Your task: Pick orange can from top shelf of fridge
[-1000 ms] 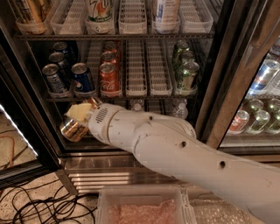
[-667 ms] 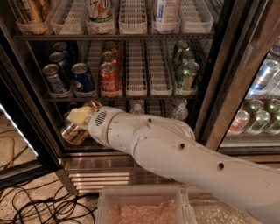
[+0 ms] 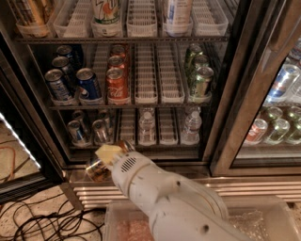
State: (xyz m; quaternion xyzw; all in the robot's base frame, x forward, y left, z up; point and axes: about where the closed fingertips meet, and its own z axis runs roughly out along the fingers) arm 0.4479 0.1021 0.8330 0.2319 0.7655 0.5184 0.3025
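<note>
Low at the near left, before the ribbed steel base of the fridge: tool clamped on the tilted orange can, well below the top shelf bearing a 7UP can.

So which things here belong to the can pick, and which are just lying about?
Job: orange can, held by the claw low in front of the fridge; top shelf.
Lying about: 7UP can, red cola can, blue cans, water bottles, floor cables.
</note>
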